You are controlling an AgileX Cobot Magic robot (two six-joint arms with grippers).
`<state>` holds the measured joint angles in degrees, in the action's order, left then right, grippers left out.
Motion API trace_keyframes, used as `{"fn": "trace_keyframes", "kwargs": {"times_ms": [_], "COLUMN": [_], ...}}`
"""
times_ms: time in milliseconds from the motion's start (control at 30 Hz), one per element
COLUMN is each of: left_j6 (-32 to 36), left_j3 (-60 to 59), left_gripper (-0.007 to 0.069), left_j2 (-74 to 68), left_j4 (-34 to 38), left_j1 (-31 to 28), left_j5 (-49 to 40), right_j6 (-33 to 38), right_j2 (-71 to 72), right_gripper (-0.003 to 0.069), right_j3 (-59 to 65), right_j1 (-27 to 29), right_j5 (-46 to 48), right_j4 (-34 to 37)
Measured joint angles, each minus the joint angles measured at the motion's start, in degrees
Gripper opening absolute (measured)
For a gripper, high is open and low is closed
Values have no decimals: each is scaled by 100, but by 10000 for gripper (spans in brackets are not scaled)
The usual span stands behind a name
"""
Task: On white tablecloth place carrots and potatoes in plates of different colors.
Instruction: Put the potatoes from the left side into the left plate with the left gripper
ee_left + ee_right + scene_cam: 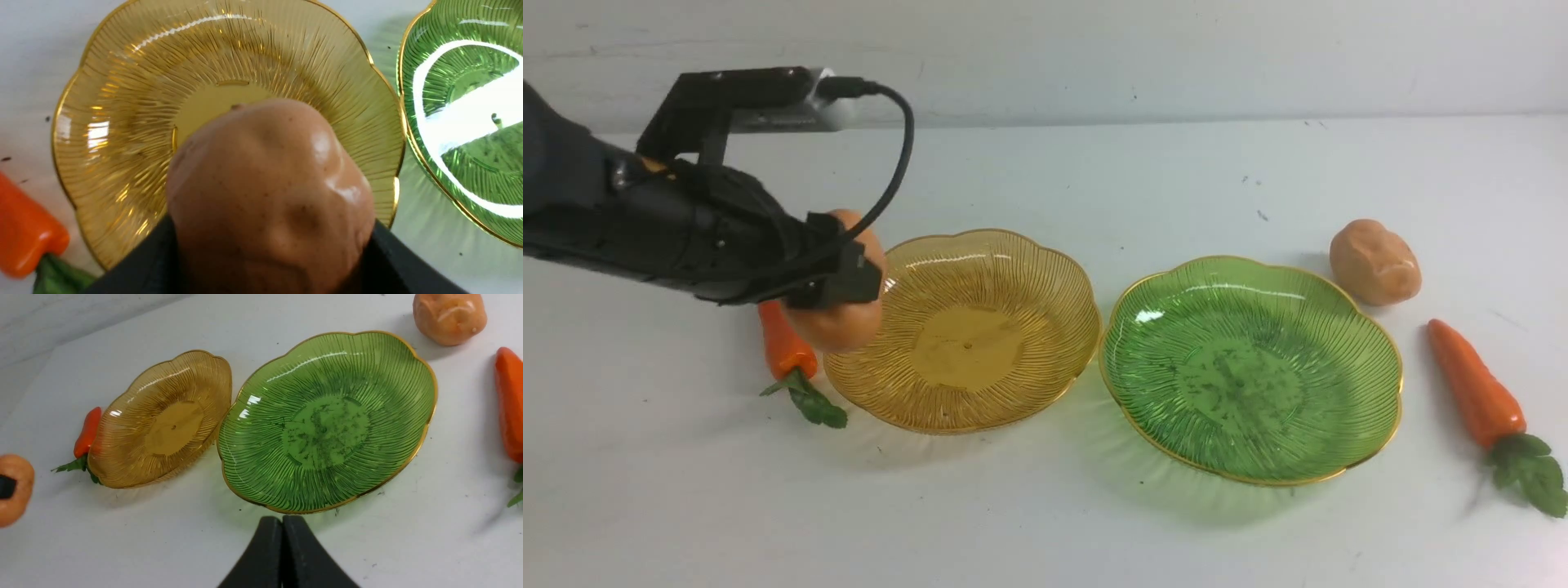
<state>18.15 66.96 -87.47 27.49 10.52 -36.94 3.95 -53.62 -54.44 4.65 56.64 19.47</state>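
My left gripper is shut on a tan potato, holding it at the left rim of the amber plate. In the left wrist view the potato fills the space between the black fingers, with the amber plate behind it. The green plate lies empty to its right on the white tablecloth. One carrot lies by the amber plate's left side, partly hidden by the arm. A second potato and a second carrot lie right of the green plate. My right gripper is shut and empty, high above the table.
The two plates almost touch at their inner rims. A pale wall stands behind the table's far edge. A black cable loops off the left wrist camera.
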Motion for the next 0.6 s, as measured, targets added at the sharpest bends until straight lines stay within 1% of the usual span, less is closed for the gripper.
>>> {"fn": "trace_keyframes", "kwargs": {"times_ms": [100, 233, 367, 467, 500, 567, 600], "left_j6": [49, 83, 84, 96, 102, 106, 106], "left_j3": [268, 645, 926, 1106, 1160, 1272, 1295], "left_gripper": [409, 418, 448, 485, 507, 572, 603], "left_j2": [-519, -1173, -1576, -1785, -1838, -1942, -1947], "left_j4": [20, 20, 21, 21, 21, 21, 21], "left_j1": [73, 141, 158, 160, 160, 160, 160], "left_j5": [58, 102, 93, 64, 35, -110, -199], "right_j6": [-164, -260, -79, 152, 212, 390, 456], "right_j2": [-723, -1537, -2336, -3106, -3343, -3918, -4086], "right_gripper": [-14, 5, 71, 175, 216, 332, 369], "right_j3": [-546, -1126, -1610, -2037, -2135, -2451, -2572], "right_j1": [0, 0, 0, 0, 0, 0, 0], "right_j5": [0, -56, -291, -489, -534, -593, -609], "right_j4": [-284, -474, -510, -484, -463, -385, -355]}}
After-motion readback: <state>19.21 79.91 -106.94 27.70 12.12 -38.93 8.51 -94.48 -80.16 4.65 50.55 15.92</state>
